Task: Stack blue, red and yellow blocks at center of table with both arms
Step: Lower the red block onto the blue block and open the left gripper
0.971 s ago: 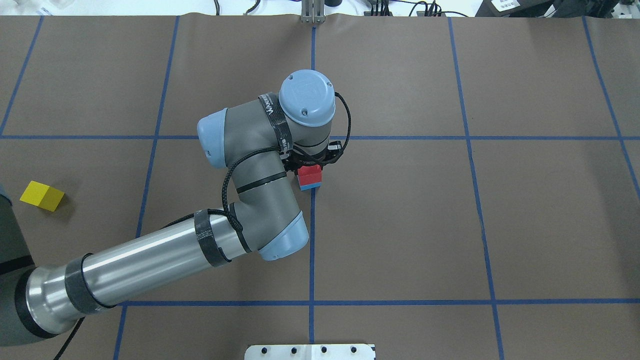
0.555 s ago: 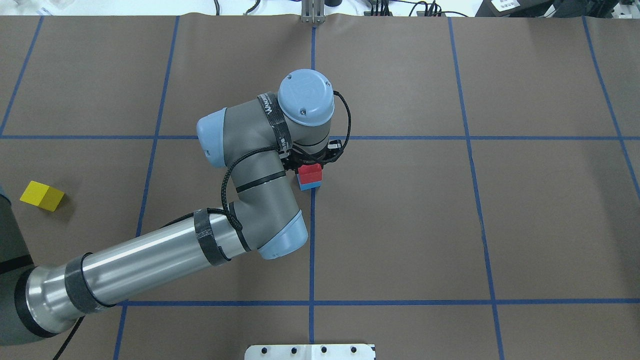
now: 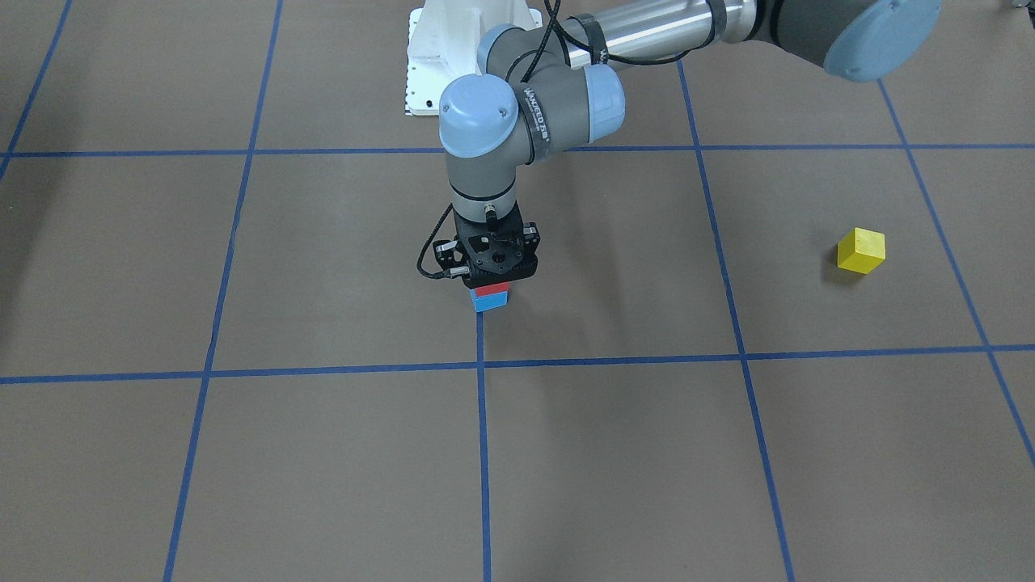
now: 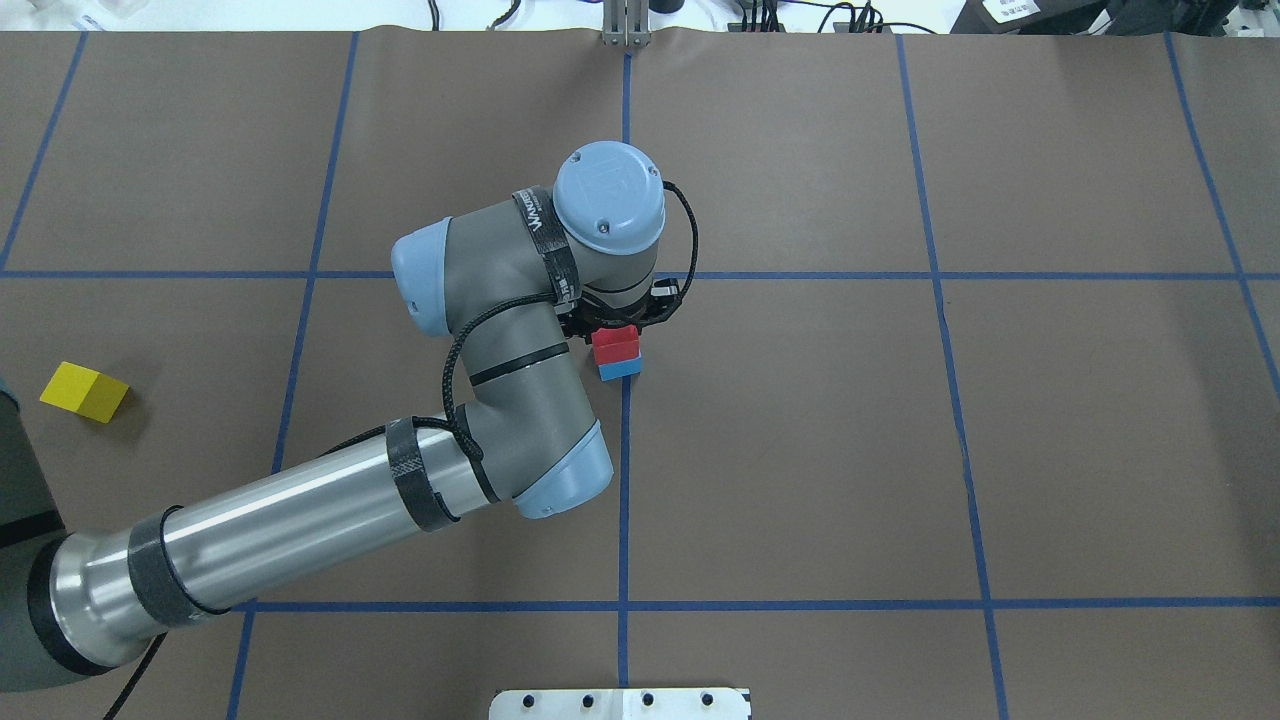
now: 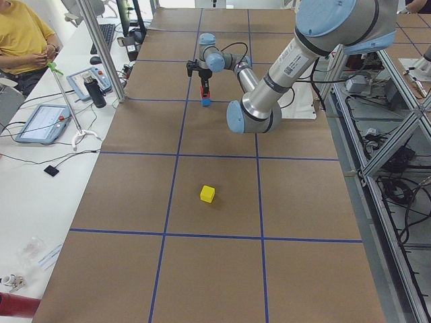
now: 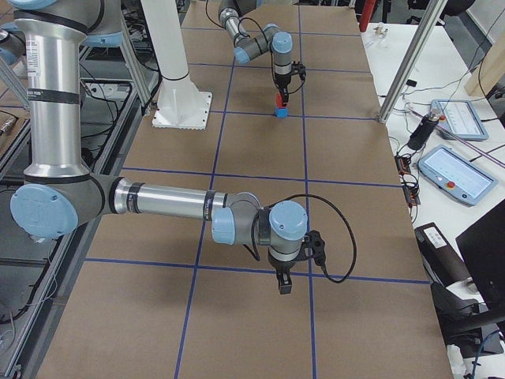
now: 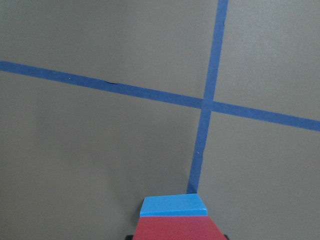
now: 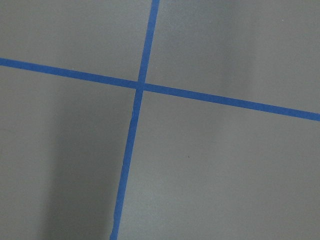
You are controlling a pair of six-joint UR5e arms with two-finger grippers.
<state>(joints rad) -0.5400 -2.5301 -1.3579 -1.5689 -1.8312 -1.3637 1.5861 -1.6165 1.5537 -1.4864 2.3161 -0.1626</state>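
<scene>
Left end effector [image 3: 490, 283] pinching the red block [image 4: 615, 344], right on top of the blue block [image 3: 490, 301] in the middle of the surface [image 3: 728, 453]; yellow block [image 3: 861, 250] far away; right end effector [image 6: 284, 286] spread or not, cannot tell

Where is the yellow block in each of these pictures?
Front-facing: yellow block at the right, mid-height.
Overhead: far left, mid-height.
Exterior left: near the middle, alone on the brown table.
Exterior right: not seen in it.
Left wrist: not in it.
Right wrist: not in it.
Shared landmark: the red-on-blue stack at the table's centre, seen in all four exterior views and the left wrist view.
</scene>
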